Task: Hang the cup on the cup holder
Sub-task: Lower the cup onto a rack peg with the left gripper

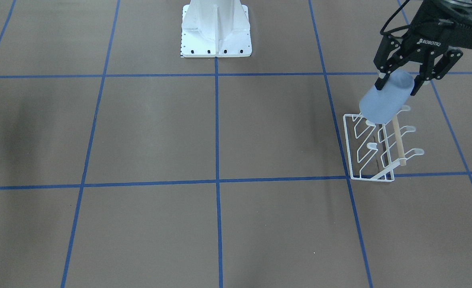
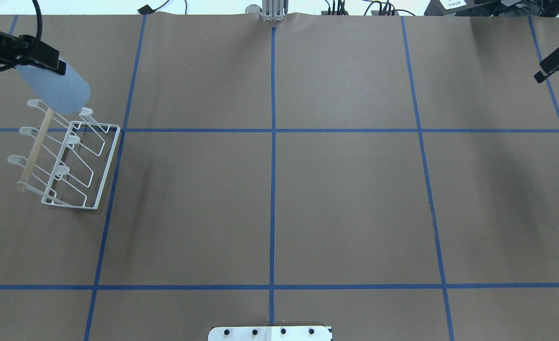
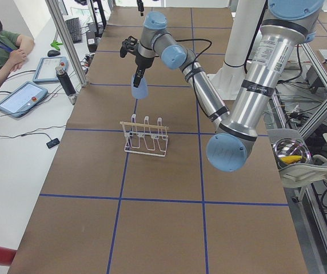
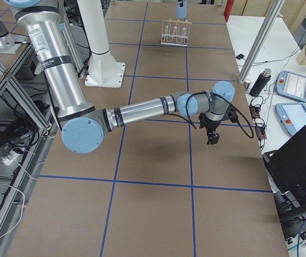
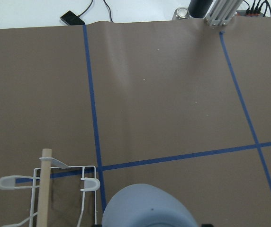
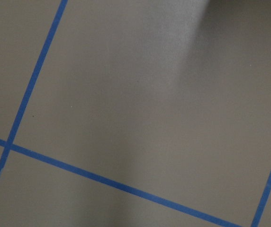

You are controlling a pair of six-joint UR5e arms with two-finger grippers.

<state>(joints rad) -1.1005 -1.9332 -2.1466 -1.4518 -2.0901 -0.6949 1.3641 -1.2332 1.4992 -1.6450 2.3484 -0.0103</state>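
The light-blue cup [image 1: 384, 100] is being clasped near its narrower end by the left gripper [image 1: 398, 87], whose two fingers are being pressed against opposite sides of it. The cup is being held in the air and tilted, with its wider, open end being pointed down toward the white wire cup holder [image 1: 348, 148]. It is being carried over the end of the rack that lies farther from the robot's base. In the exterior left view a gap is being shown between cup and rack, so they are apart. The cup holder is being borne upright by the brown table [image 1: 152, 132], just beside a blue tape line [image 1: 217, 128], its pale wooden dowel [image 1: 398, 140] running along the top. The right gripper [image 2: 540, 76] is being held above the table's opposite side, well apart from the rack. Whether it is clenched or released cannot be told.
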